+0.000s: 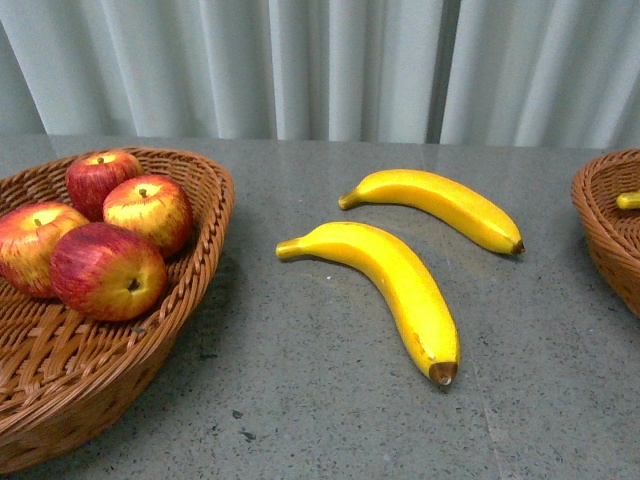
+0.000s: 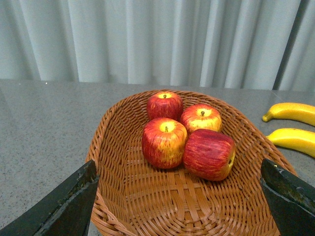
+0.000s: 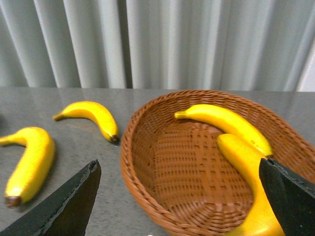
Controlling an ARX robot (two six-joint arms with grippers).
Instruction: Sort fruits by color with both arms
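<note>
Only small bits of the robot show up, all from the wrist cams. The left gripper [image 2: 178,164] shows as two matte black wedge-shaped fingers [image 2: 69,206] with flat faces, hard angular edges and a point at the tip. Light catches the inner edges, so they read a bit grey and scuffed there. The right gripper [image 3: 179,164] looks like the same part: a pair of black angular fingers [image 3: 66,209], plain and dull-surfaced. Plastic or metal, can't tell.

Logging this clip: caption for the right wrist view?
Open right gripper faces basket holding two bananas; two more bananas lie on table.
</note>
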